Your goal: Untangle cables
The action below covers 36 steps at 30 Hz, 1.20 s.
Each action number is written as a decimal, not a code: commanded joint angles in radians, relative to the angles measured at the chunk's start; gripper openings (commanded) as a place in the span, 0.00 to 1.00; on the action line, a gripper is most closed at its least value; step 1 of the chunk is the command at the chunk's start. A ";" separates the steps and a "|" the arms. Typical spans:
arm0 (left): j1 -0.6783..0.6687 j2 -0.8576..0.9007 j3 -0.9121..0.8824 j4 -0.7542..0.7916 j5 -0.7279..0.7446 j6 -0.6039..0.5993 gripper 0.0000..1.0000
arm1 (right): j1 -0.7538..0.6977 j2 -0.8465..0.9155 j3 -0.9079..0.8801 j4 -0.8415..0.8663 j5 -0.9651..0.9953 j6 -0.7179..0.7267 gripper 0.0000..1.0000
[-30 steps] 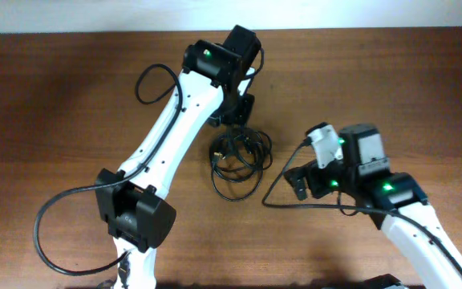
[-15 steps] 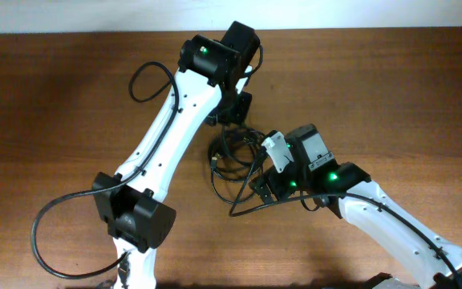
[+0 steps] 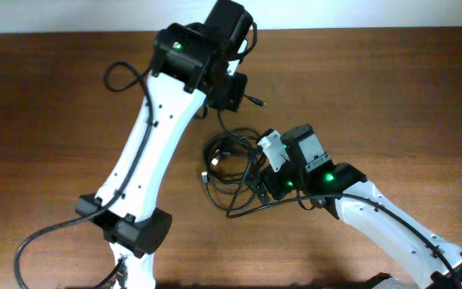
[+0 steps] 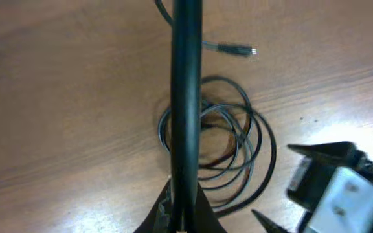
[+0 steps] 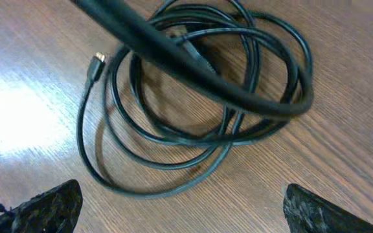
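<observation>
Table (image 3: 46,96): brown wood, carries everything.
Left arm (image 3: 147,144) reaches across to the far side, right arm (image 3: 383,221) comes in from the near right corner.
Cables (image 5: 199,77): black cords, mostly one loose overlapping coil flat on the table, directly below and ahead of the right claw (image 5: 180,191), and below and in front of the left claw (image 4: 181,213).
Right claw: fingers spread wide, nothing between them, hovering over the near edge of the coil, not touching.
Left claw: fingers together, clamped on one strand of the cables. That strand runs straight out from its tips, lifted off the table, and crosses above the coil.
Plug (image 4: 238,50): metal tip, lies beyond the left claw, past the coil, clear of it.
Second plug (image 5: 98,60): left of the coil, ahead of the right claw's left finger.
</observation>
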 commanded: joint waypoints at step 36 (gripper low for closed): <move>-0.001 -0.159 0.132 -0.035 -0.034 -0.013 0.00 | 0.162 0.294 0.019 0.220 0.031 0.033 0.98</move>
